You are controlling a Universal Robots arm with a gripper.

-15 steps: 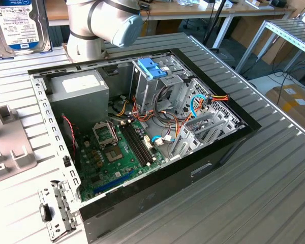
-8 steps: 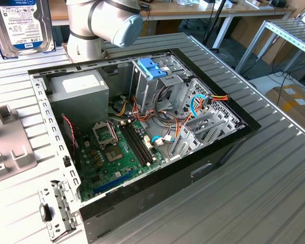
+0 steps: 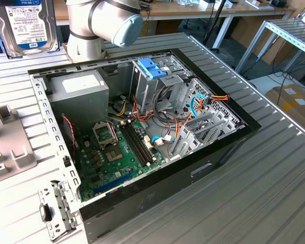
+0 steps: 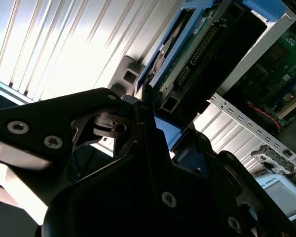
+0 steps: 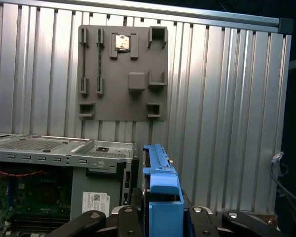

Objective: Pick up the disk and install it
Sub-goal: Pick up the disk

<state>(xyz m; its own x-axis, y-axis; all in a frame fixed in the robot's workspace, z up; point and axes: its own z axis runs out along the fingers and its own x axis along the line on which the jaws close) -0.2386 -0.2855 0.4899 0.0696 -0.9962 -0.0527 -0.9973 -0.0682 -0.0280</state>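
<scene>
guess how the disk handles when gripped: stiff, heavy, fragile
Probably stiff: the disk is a flat metal slab, likely heavy for its size. Its light-blue carrier rail is plastic, so it may flex slightly; the exposed circuit board looks fragile.

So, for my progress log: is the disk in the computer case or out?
Out: the gripper holds the disk on edge outside the case, over the ribbed table.

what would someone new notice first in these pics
The open computer case sits in the middle of the exterior view on the ribbed metal table, with its green motherboard exposed. The disk stands raised at that view's upper left. In the first wrist view its light-blue carrier is clamped in the gripper.
</scene>
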